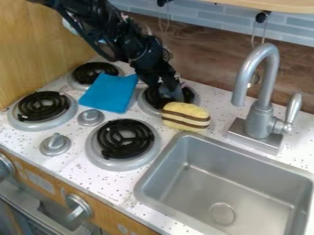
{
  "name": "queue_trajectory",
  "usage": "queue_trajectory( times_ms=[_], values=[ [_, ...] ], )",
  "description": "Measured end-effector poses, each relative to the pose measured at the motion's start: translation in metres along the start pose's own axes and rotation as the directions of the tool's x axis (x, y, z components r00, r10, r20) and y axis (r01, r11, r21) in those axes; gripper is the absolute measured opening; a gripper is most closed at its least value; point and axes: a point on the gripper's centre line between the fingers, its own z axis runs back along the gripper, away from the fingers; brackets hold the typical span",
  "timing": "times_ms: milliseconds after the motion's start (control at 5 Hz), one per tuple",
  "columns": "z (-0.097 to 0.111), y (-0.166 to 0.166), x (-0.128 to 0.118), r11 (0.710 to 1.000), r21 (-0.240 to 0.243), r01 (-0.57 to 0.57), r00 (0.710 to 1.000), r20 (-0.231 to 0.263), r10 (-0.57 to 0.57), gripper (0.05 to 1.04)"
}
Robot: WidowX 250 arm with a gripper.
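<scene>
Here, in the camera view, the black gripper (173, 93) points down over a black-coiled burner (150, 97) left of the sink (157, 170), near its back left corner; whether it is open or closed, I cannot tell. A yellow, brown-striped toy (185, 116) lies just beside that corner, near the gripper, and a blue cloth (110, 92) lies farther left of the sink, among the burners.

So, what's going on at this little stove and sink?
A black robot arm has its gripper low over the back right burner, next to a yellow toy with brown stripes at the burner's edge; whether it grips anything, I can't tell. A blue cloth lies among the burners, with the sink off to the right.
</scene>
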Motion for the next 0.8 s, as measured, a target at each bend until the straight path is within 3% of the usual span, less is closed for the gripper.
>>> queue_trajectory(
  times_ms=[200,400,600,800],
  values=[
    [-0.009,0.000,-0.002,0.999,-0.027,0.017,1.000,-0.007,-0.017,0.727],
    [-0.012,0.002,-0.003,1.000,0.003,0.016,1.000,-0.001,-0.016,0.444],
    [-0.015,0.002,-0.009,1.000,0.008,0.013,1.000,-0.008,-0.013,0.285],
    [-0.012,0.007,-0.016,1.000,0.021,0.020,1.000,-0.009,-0.020,0.249]
  ],
)
